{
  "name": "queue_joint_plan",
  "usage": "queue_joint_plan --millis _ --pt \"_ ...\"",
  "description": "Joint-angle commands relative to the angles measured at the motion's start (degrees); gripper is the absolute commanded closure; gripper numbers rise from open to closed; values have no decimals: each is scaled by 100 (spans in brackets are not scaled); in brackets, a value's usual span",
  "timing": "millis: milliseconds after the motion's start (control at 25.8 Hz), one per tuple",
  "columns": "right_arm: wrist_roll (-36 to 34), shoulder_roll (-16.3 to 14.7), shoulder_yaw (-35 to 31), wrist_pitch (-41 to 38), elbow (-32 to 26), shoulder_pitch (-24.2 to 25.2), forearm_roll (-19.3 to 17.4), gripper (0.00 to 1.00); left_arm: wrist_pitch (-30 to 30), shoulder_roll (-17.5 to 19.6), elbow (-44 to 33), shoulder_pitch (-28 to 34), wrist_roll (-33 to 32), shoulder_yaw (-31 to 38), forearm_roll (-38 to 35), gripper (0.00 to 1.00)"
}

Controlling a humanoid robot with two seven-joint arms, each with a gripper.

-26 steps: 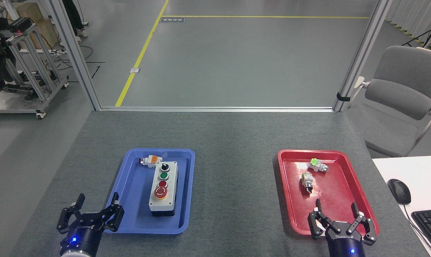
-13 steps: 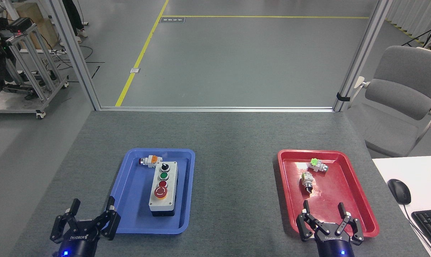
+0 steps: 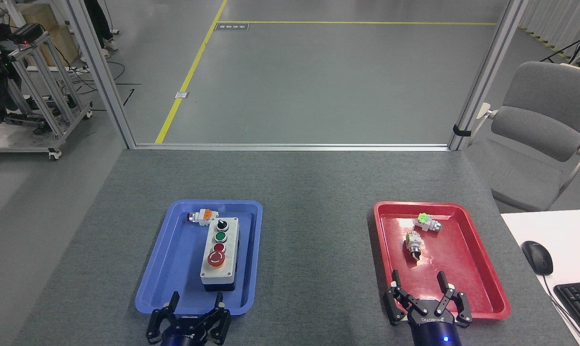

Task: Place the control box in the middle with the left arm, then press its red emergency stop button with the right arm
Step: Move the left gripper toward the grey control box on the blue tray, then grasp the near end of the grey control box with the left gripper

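Observation:
The control box (image 3: 218,257), light grey on a black base, lies lengthwise in the blue tray (image 3: 177,259). Its face carries a black knob, a green button, a small red button and, nearest me, the red emergency stop button (image 3: 216,259) with a yellow collar. My left gripper (image 3: 196,302) stands open at the tray's near edge, just in front of the box and apart from it. My right gripper (image 3: 418,281) is open over the near end of the red tray (image 3: 467,254), holding nothing. The middle (image 3: 316,250) is bare grey felt between the trays.
A small white and orange switch part (image 3: 202,216) lies in the blue tray behind the box. Two loose switch parts (image 3: 426,222) (image 3: 413,245) lie in the red tray. A white desk with mouse (image 3: 537,257) and keyboard stands at the right, a grey chair (image 3: 539,129) beyond.
My left gripper has swung right from beside the blue tray to its near edge, in front of the box. My right gripper has drifted left. The box has not moved.

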Motion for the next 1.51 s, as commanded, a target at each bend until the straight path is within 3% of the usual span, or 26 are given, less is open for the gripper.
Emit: queue_joint_plan --millis 0,466,737,931,1474 --pt "-3 37 136 15 -43 2 5 4 237 -238 240 -220 -329 -45 -400 1" --pt "23 72 188 32 -34 2 -30 4 334 -291 723 -826 -830 -45 -382 1" --pt "14 99 197 -47 -34 2 -21 4 255 -344 864 -870 -839 -97 -356 1" --pt "23 116 180 -91 -17 -7 -21 9 237 -432 1251 -1099 -830 -97 -356 1" --pt "23 178 188 -275 -8 2 -39 8 334 -326 2498 -2030 -751 -27 -338 1"
